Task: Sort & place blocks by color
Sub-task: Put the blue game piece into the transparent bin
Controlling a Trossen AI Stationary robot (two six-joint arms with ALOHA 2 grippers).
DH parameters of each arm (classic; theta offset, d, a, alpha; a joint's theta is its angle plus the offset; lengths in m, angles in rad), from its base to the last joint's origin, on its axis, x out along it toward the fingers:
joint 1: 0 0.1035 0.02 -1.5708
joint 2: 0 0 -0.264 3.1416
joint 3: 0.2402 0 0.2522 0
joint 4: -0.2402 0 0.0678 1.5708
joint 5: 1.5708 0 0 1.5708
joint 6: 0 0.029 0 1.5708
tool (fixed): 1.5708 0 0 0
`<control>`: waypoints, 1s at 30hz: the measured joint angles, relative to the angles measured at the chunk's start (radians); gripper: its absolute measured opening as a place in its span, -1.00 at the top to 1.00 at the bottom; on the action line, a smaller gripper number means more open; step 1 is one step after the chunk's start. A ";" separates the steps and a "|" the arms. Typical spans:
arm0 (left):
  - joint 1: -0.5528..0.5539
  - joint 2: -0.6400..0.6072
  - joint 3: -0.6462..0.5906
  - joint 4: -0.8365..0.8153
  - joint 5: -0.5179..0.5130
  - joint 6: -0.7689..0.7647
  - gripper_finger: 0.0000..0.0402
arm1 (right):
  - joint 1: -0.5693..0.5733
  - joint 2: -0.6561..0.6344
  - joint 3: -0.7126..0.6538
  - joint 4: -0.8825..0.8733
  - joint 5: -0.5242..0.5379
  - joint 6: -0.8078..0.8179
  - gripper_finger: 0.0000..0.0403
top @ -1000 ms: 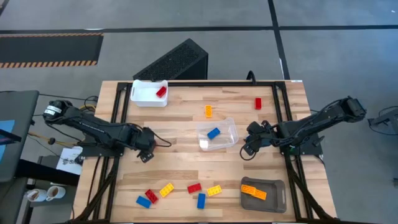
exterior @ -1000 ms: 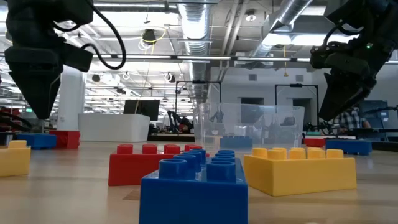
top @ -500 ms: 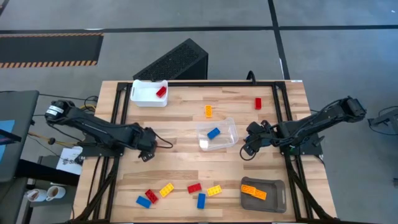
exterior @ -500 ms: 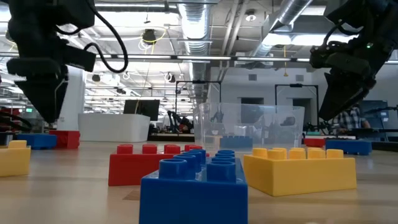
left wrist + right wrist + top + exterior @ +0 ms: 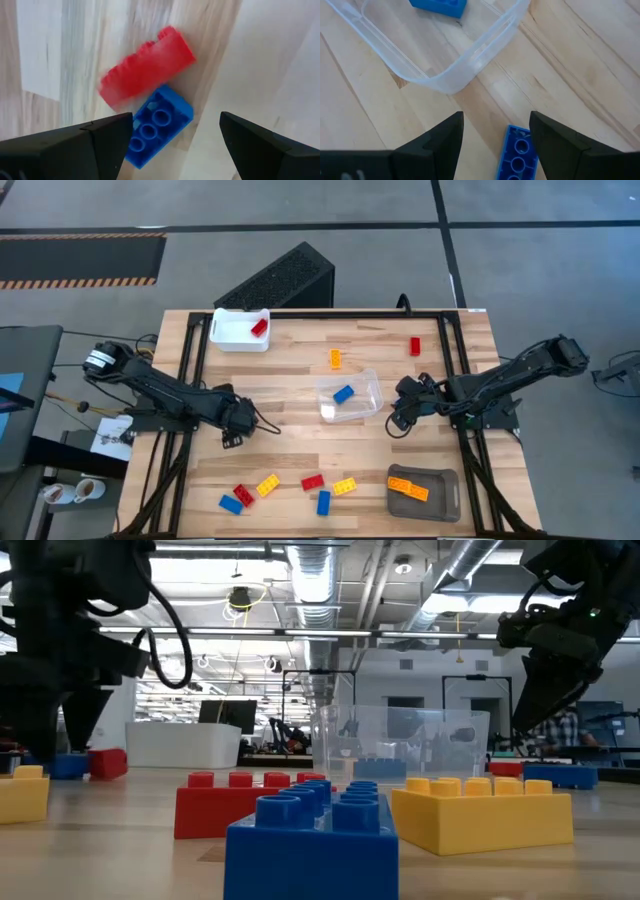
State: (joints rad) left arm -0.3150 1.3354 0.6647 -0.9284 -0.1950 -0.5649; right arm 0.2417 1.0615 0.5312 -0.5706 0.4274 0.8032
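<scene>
Several blocks lie flat along the table's near edge: a blue block (image 5: 231, 503), a red block (image 5: 243, 495), a yellow one (image 5: 267, 485), another red (image 5: 313, 481), a yellow (image 5: 344, 486) and a blue (image 5: 323, 502). My left gripper (image 5: 232, 437) is open above the near-left part of the table. In its wrist view the red block (image 5: 147, 67) and the blue block (image 5: 157, 125) lie ahead between the fingers of my left gripper (image 5: 175, 147). My right gripper (image 5: 397, 420) is open beside the clear container (image 5: 349, 395), which holds a blue block (image 5: 343, 393).
A white tray (image 5: 240, 329) at the far left holds a red block (image 5: 260, 327). A grey tray (image 5: 422, 490) at the near right holds two orange blocks (image 5: 408, 487). Loose red (image 5: 415, 346) and orange (image 5: 335, 359) blocks lie toward the far edge. The clear container lies between both arms.
My left gripper has moved down a little toward the table top and stays open.
</scene>
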 joint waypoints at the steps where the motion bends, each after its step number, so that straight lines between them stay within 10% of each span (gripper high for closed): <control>1: 0.000 0.000 0.000 0.008 0.003 0.002 -0.41 | 0.000 0.000 0.000 0.000 0.000 0.000 -0.24; 20: -0.016 -0.013 0.003 0.044 0.053 0.038 -0.41 | 0.000 0.000 0.000 0.003 0.001 0.000 -0.24; 30: -0.071 -0.242 -0.036 -0.044 -0.050 -0.062 -0.41 | 0.000 0.000 0.000 0.014 0.000 0.001 -0.24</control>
State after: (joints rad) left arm -0.3858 1.0931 0.6284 -0.9722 -0.2452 -0.6266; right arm 0.2417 1.0616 0.5314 -0.5566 0.4274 0.8040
